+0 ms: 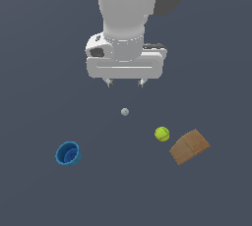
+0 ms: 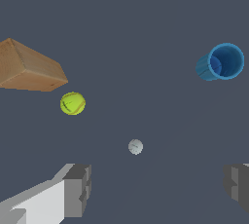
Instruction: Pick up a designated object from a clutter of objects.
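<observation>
Well, my claw [image 1: 125, 82] hangs high over the dark flat floor, its fingers [image 2: 75, 189] spread wide with nothing between them. Below lie a plain cardboard-brown rectangular box [image 1: 189, 146], a fuzzy-looking yellow-green ball [image 1: 162, 133], a smooth blue cup [image 1: 68, 153] standing upright, and a small grey sphere [image 1: 125, 111]. That box sits low and off to the exterior view's right of me, just beside the ball; the cup is well apart on the left.

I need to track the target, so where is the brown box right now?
The brown box lies toward the exterior view's right, just right of the yellow-green ball, far from the blue cup and not under the open gripper.
</observation>
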`<state>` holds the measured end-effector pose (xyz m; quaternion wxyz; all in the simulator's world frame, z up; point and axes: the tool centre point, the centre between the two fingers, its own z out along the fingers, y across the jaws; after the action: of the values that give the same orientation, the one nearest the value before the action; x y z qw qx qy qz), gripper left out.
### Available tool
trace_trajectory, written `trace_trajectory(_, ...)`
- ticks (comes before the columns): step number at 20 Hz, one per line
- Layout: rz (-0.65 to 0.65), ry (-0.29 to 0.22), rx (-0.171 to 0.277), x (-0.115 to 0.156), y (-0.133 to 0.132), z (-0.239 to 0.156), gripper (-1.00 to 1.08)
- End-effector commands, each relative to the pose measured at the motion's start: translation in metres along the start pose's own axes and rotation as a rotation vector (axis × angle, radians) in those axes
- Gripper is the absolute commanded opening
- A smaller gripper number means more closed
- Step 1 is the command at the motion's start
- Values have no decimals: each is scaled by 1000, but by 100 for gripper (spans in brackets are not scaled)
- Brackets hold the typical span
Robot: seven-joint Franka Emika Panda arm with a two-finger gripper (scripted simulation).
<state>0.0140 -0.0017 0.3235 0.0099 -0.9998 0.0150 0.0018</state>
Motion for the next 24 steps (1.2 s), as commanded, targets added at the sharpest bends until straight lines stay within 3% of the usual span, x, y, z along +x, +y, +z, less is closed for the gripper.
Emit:
trace_trajectory(1, 23, 0, 1, 4, -4, 2, 100)
trace_trajectory(24, 442, -4, 4, 66, -86, 40, 100)
